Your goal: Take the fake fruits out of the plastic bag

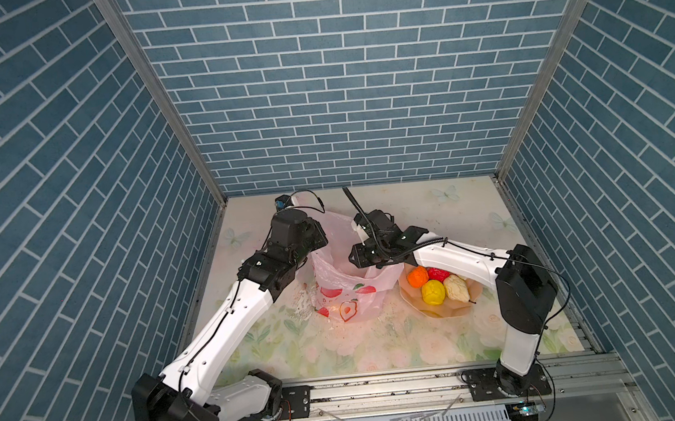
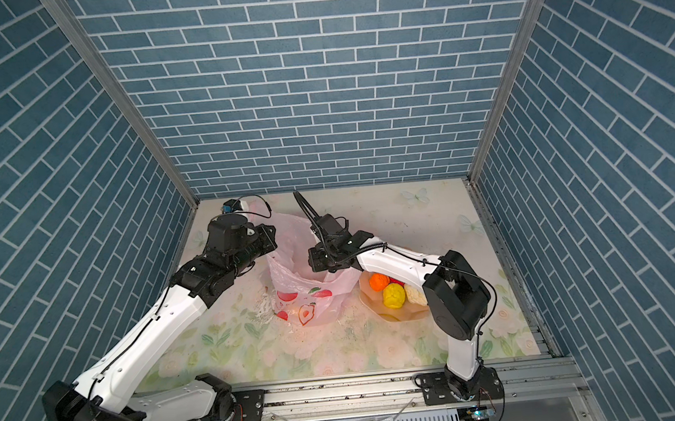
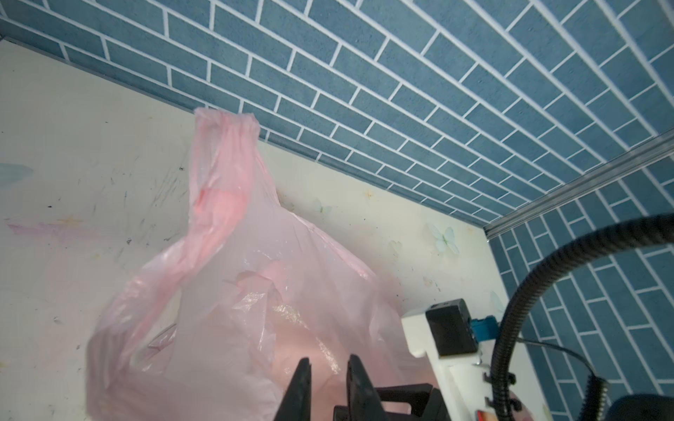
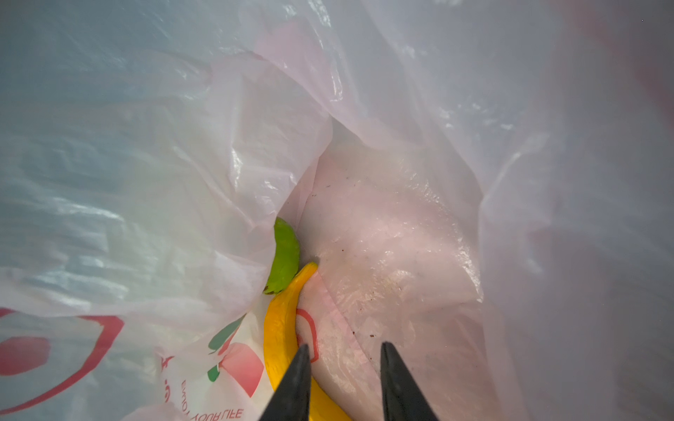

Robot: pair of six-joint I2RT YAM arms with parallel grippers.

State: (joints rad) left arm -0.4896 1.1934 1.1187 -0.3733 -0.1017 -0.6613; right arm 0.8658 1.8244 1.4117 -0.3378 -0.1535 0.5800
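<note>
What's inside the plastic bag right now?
In the right wrist view, the plastic bag holds a yellow banana and a green fruit, half under a fold. Anything else beneath the crinkled folds is hidden.

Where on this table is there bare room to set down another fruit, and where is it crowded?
Free: the table's far right corner, between back wall and bowl; also the front strip between plastic bag and metal rail. Crowded: the middle, where bag and bowl sit close, the right end effector reaches inside the bag, and fake fruits fill the bowl.
</note>
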